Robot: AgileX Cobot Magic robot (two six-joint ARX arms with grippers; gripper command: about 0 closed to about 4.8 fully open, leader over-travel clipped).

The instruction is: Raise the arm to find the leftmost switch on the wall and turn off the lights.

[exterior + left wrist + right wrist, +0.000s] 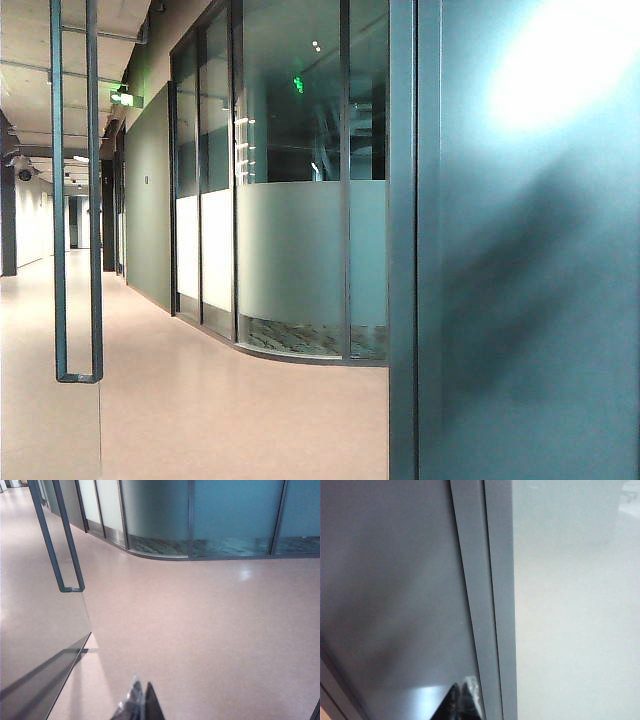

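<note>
Left gripper (140, 705): your tips meet, clenched, above open floor (200, 630).
Right gripper (462, 700): jaws closed, close to wall (385, 580), beside its upright (490, 605).

Only dark pointed fingertips of the left gripper (141, 705) show, seemingly pressed together; the right gripper (462, 702) shows likewise, also closed.

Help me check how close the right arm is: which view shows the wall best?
The exterior view: the wall fills its right side, carrying a soft arm shadow. The right wrist view shows wall close up behind the right gripper. The left wrist view shows mostly floor beyond the left gripper.
</note>
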